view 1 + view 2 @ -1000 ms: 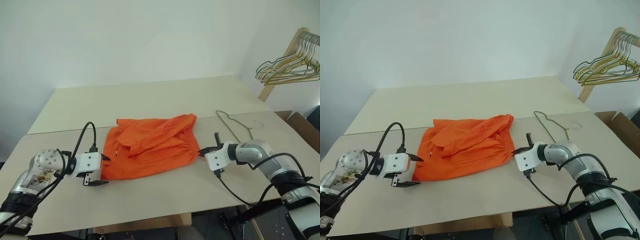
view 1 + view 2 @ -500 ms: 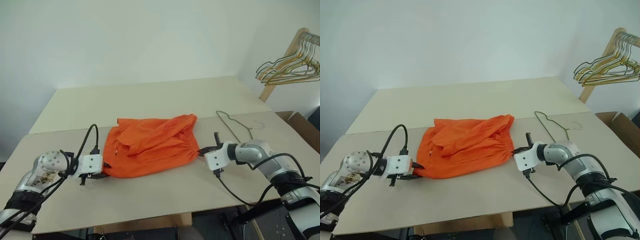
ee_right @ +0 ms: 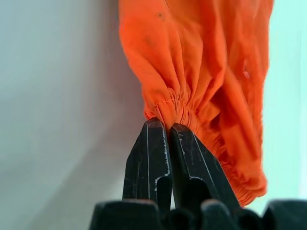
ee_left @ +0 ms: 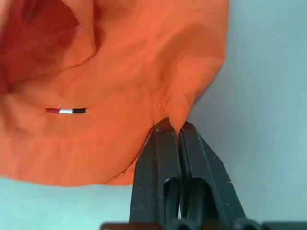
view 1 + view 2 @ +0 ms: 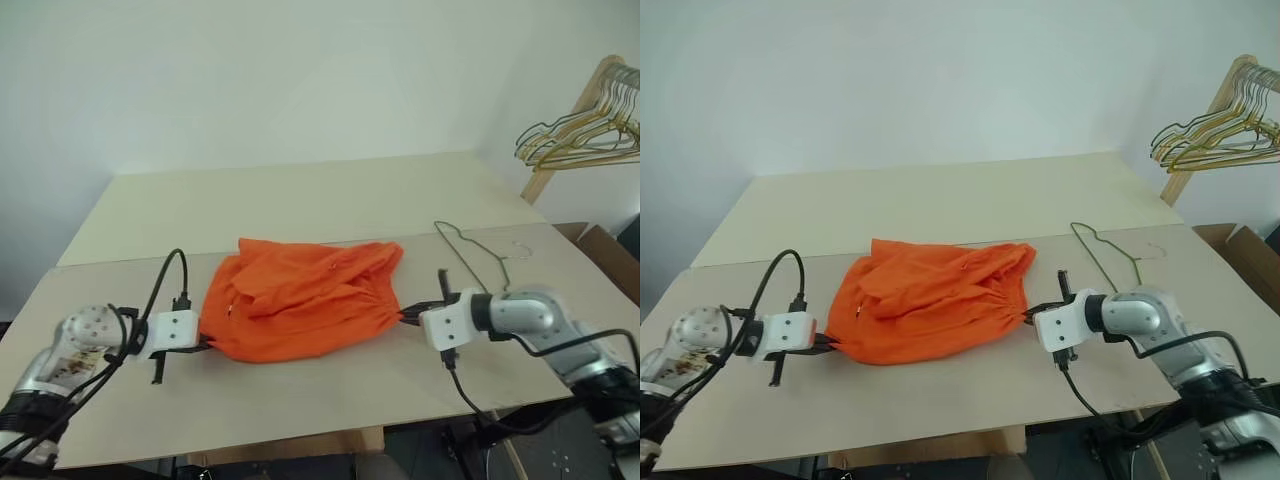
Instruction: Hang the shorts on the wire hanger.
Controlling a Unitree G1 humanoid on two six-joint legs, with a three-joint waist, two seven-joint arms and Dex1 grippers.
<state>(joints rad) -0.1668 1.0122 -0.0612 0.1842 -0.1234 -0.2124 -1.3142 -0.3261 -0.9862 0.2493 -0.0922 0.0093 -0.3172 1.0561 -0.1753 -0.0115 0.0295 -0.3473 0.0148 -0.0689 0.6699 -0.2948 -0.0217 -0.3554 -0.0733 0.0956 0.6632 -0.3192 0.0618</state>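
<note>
The orange shorts (image 5: pixel 300 297) lie bunched in the middle of the front table, pulled taut between my two grippers. At the shorts' left edge my left gripper (image 5: pixel 204 343) is shut on a pinch of fabric (image 4: pixel 173 125). My right gripper (image 5: pixel 404 316) is shut on the gathered waistband (image 3: pixel 165 120) at the right edge. The thin grey wire hanger (image 5: pixel 472 246) lies flat on the table just beyond my right gripper, its hook toward the right.
A bunch of gold and dark wire hangers (image 5: pixel 580 130) hangs from a wooden rack (image 5: pixel 560 135) at the far right. A cardboard box (image 5: pixel 605 255) sits beside the table's right edge. A second table (image 5: pixel 300 195) stands behind the front one.
My left gripper went from open beside the shorts to shut on their left edge. My right gripper has lifted slightly, and the shorts are now gathered and stretched between them.
</note>
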